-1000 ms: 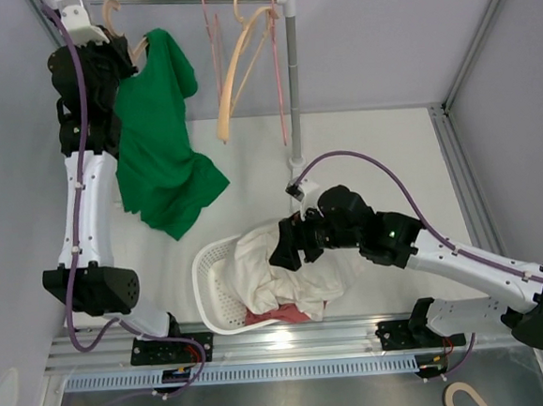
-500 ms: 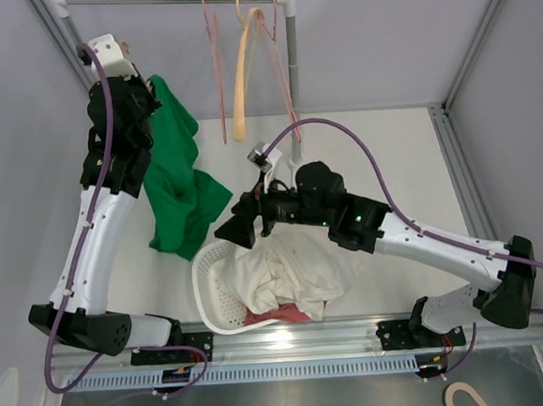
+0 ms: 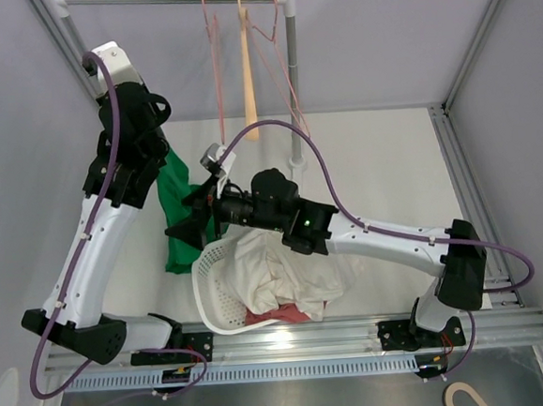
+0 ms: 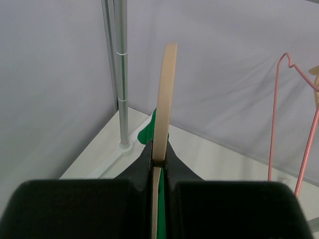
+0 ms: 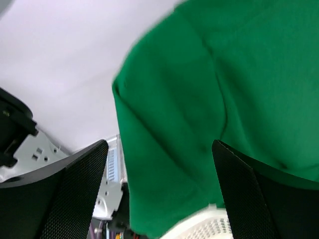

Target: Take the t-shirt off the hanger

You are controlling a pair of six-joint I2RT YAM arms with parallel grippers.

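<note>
Left claw [image 4: 158,162] pinches wooden hanger [image 4: 167,89]; green t-shirt [image 5: 239,74] droops bunched.

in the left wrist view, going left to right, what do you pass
metal rack pole -> wooden hanger -> pink wire hanger

The t-shirt [image 3: 177,240] is plain green. It hangs bunched in a narrow, creased drape. In the right wrist view its fabric fills most of the frame.

The hanger [image 4: 165,94] is pale wood, upright and seen edge-on. It is clamped between the fingers of the left gripper [image 4: 159,167]. Green fabric shows against its lower part, so the t-shirt is still on it.
</note>
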